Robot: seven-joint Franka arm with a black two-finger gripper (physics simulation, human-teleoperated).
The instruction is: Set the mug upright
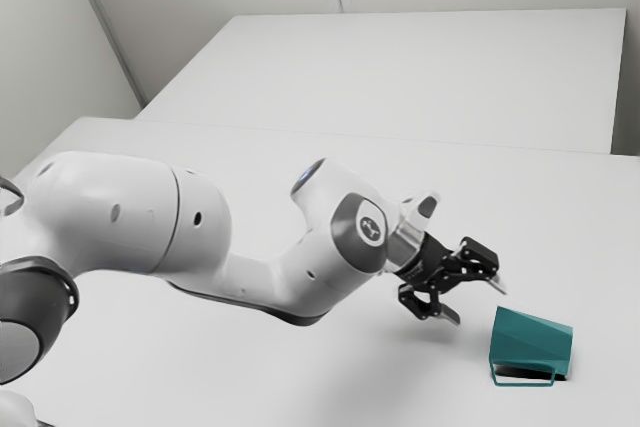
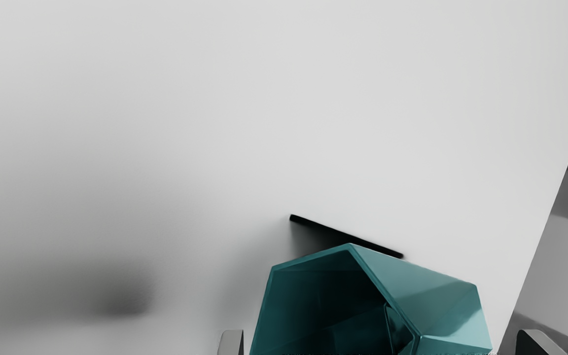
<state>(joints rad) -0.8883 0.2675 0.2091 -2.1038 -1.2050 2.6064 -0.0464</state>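
Mug [image 1: 531,342], teal: recorded on its side on the table [image 1: 250,367], mouth [image 2: 323,305] toward the gripper [image 1: 478,303], whose fingers [image 2: 230,343] were spread wide, empty. Approach judged in hand; closer advance, then grasp, required.

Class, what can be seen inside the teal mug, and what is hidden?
The mug shows dark, angular inner walls through its open mouth. The deepest part is lost in shadow, so whether anything lies there cannot be told.
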